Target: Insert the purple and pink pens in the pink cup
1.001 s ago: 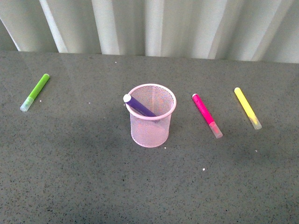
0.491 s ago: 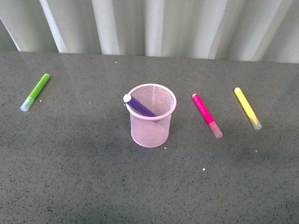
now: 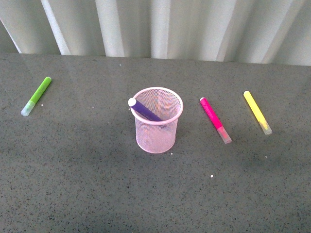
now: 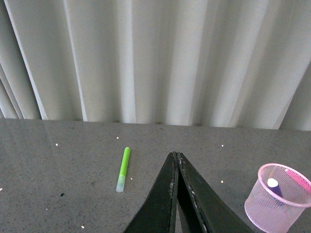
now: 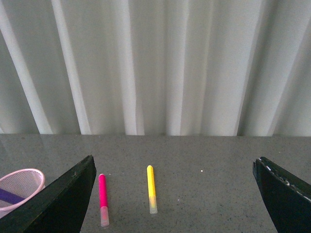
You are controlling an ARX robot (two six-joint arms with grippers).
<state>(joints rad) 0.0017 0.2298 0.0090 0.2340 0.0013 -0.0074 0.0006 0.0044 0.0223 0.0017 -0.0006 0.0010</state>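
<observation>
The pink cup (image 3: 157, 120) stands upright at the table's middle. The purple pen (image 3: 144, 110) leans inside it, its white end resting on the cup's left rim. The pink pen (image 3: 215, 119) lies flat on the table to the right of the cup, apart from it. Neither arm shows in the front view. In the left wrist view my left gripper (image 4: 175, 156) is shut and empty, with the cup (image 4: 277, 196) off to one side. In the right wrist view my right gripper (image 5: 175, 167) is wide open and empty, with the pink pen (image 5: 103, 198) near one finger.
A lime-green marker (image 3: 36, 95) lies at the far left and a yellow marker (image 3: 257, 112) at the far right, beyond the pink pen. A pale pleated curtain (image 3: 155, 26) closes off the back edge of the grey table (image 3: 97, 184).
</observation>
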